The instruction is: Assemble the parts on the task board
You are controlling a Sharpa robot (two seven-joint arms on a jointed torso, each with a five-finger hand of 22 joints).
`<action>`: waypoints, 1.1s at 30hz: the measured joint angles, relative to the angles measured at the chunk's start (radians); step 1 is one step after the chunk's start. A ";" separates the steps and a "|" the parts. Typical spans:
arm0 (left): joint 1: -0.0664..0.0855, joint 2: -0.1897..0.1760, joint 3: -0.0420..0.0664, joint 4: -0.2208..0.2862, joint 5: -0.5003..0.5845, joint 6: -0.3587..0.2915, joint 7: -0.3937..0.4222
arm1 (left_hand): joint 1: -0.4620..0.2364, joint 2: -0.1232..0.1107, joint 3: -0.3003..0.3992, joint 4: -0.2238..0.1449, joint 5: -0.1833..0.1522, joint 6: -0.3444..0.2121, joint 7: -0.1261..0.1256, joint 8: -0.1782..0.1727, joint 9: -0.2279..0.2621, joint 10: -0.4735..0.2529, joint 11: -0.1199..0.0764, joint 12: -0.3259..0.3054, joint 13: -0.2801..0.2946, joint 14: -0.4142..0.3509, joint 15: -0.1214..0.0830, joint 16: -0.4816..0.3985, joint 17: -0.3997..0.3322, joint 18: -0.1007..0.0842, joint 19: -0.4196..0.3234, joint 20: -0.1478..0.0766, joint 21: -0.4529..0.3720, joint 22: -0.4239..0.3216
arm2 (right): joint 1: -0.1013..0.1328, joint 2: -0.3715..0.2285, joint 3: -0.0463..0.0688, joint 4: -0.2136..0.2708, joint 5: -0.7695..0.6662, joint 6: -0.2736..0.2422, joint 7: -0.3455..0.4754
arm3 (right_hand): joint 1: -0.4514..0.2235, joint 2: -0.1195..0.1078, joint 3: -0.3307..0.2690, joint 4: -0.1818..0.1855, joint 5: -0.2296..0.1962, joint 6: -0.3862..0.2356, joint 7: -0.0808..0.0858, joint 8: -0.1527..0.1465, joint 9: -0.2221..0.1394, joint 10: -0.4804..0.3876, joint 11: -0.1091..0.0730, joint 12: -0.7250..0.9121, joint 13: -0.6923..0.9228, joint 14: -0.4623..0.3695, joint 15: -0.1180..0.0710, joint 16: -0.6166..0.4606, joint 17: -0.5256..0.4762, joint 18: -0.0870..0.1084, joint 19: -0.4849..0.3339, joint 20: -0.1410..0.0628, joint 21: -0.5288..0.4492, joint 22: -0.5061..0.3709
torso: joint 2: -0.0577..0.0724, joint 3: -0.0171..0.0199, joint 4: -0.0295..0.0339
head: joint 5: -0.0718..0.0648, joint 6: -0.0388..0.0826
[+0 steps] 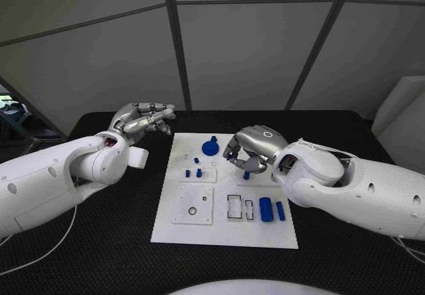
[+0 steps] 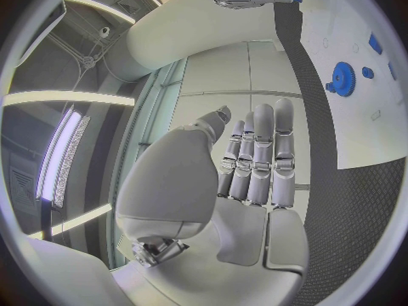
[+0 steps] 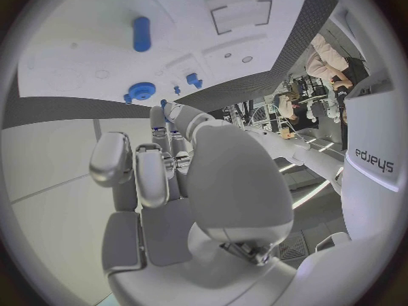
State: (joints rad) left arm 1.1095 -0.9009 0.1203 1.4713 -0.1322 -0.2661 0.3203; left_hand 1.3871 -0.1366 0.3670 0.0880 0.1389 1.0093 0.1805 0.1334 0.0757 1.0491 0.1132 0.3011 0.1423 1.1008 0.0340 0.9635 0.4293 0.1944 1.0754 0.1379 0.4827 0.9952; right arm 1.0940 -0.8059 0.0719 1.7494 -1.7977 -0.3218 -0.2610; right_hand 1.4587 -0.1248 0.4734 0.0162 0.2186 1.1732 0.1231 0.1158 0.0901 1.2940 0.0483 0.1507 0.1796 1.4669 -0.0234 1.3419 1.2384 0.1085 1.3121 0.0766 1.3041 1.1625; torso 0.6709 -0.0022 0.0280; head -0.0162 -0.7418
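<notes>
The white task board lies in the middle of the black table. On it are a blue gear, small blue pegs, and two blue cylinders near two rectangular slots. My right hand hovers over the board's far middle with its fingers curled down. It pinches a small blue peg at its fingertips; the peg shows between thumb and finger in the right wrist view. My left hand is raised off the board's far left corner, fingers straight, holding nothing.
A square insert with a ring hole sits on the board's near left. Grey wall panels stand behind the table. The black tabletop runs round the board on all sides.
</notes>
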 measured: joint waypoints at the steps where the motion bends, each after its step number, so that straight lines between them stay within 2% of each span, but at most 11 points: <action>1: 0.000 0.003 0.000 -0.001 0.000 0.000 0.000 | 0.000 0.000 0.000 0.000 0.000 0.000 0.000 0.000 0.000 0.000 0.000 0.000 0.000 0.000 0.000 0.000 0.000 0.000 0.000 0.000 0.000 0.000 | 0.001 0.014 -0.004 -0.002 0.005 0.001 0.003 | 0.000 0.000 0.000 0.000 0.000 0.000 0.000 0.000 0.000 0.000 0.000 0.000 0.000 0.000 0.000 0.000 0.000 0.000 0.000 0.000 0.000 0.000 | 0.000 -0.0006 0.0005 | 0.005 -0.001; 5: 0.000 0.014 -0.001 -0.004 0.000 0.000 -0.002 | 0.000 0.000 0.000 0.000 0.000 0.000 0.000 0.000 0.000 0.000 0.000 0.000 0.000 0.000 0.000 0.000 0.000 0.000 0.000 0.000 0.000 0.000 | 0.001 0.063 -0.034 -0.016 0.022 0.006 0.016 | -0.004 -0.004 0.000 0.000 0.000 0.000 0.000 -0.001 0.000 0.000 0.000 -0.005 -0.001 0.000 0.000 0.000 -0.002 0.000 0.000 0.000 0.000 -0.002 | 0.000 -0.0017 0.0021 | 0.025 -0.007; 7: 0.000 0.019 -0.001 -0.005 0.000 0.000 -0.002 | 0.000 0.000 0.000 0.000 0.000 0.000 0.000 0.000 0.000 0.000 0.000 0.002 0.000 -0.001 0.001 0.000 0.000 0.000 0.000 0.000 0.000 0.000 | -0.001 0.086 -0.056 -0.032 0.030 0.010 0.023 | -0.004 -0.004 0.002 -0.002 0.000 0.000 0.000 -0.001 0.000 0.000 0.000 -0.005 -0.001 0.000 0.000 0.000 -0.002 0.000 0.000 0.000 0.000 -0.003 | 0.000 -0.0018 0.0024 | 0.032 -0.009; 11: 0.000 0.027 -0.003 -0.009 0.000 -0.001 -0.004 | 0.000 0.000 0.000 0.000 0.000 0.000 0.000 0.000 0.000 0.000 0.000 0.004 0.000 -0.003 0.003 0.000 0.000 0.000 0.000 0.000 0.000 0.000 | -0.016 0.125 -0.074 -0.056 0.041 0.022 0.037 | -0.004 -0.004 0.002 -0.002 0.000 -0.001 -0.001 -0.001 0.000 0.000 0.000 -0.005 -0.001 0.000 0.000 0.000 -0.002 0.000 0.000 0.000 0.000 -0.003 | 0.001 -0.0015 0.0019 | 0.050 -0.013; 14: 0.000 0.032 -0.003 -0.010 0.000 -0.001 -0.004 | 0.000 0.000 0.000 0.000 0.000 0.000 0.000 0.000 0.000 0.000 0.000 0.004 0.000 -0.003 0.003 0.000 0.000 0.000 0.000 0.000 0.000 0.000 | -0.030 0.149 -0.081 -0.071 0.047 0.034 0.046 | -0.004 -0.004 0.002 -0.002 0.000 -0.002 -0.002 -0.001 0.000 0.000 0.000 -0.008 -0.001 0.000 0.000 0.000 -0.002 0.000 0.000 0.000 0.000 -0.003 | 0.001 -0.0014 0.0009 | 0.058 -0.015; 22: 0.001 0.039 -0.003 -0.012 0.000 -0.002 -0.006 | 0.004 0.004 0.000 0.000 0.000 0.000 0.000 0.000 0.000 0.000 0.000 0.004 0.000 -0.003 0.003 0.000 0.000 0.000 0.000 0.000 0.000 -0.001 | -0.050 0.184 -0.085 -0.101 0.056 0.062 0.061 | -0.004 -0.004 0.002 -0.007 0.000 -0.002 -0.002 -0.001 -0.001 0.000 0.000 -0.012 -0.001 0.000 0.000 0.000 -0.001 0.000 0.000 0.000 0.000 -0.001 | 0.001 -0.0008 0.0003 | 0.081 -0.021; 33: 0.001 0.042 -0.003 -0.019 0.001 -0.002 -0.009 | 0.007 0.007 0.000 0.000 0.000 0.000 0.000 0.000 0.000 0.000 0.000 0.004 0.000 -0.003 0.003 0.000 -0.001 0.000 0.000 0.000 0.000 -0.001 | -0.057 0.196 -0.086 -0.112 0.058 0.089 0.067 | -0.004 -0.004 0.002 -0.007 -0.001 -0.002 -0.002 -0.004 -0.003 0.000 0.000 -0.012 -0.001 0.000 0.000 0.000 0.000 0.000 0.000 0.000 0.000 -0.001 | 0.000 -0.0001 -0.0010 | 0.085 -0.030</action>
State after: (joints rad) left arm 1.1101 -0.8590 0.1170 1.4526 -0.1317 -0.2679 0.3116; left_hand 1.3938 -0.1300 0.3670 0.0880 0.1390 1.0093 0.1804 0.1334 0.0757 1.0493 0.1132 0.3049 0.1421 1.0973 0.0375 0.9636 0.4286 0.1944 1.0754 0.1379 0.4828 0.9939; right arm 1.0371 -0.6094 -0.0144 1.6376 -1.7394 -0.2333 -0.1939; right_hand 1.4549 -0.1288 0.4754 0.0088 0.2181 1.1713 0.1213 0.1120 0.0876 1.2937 0.0486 0.1391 0.1788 1.4669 -0.0234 1.3418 1.2386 0.1085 1.3120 0.0766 1.3041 1.1610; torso 0.6713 -0.0023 0.0270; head 0.0687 -0.7714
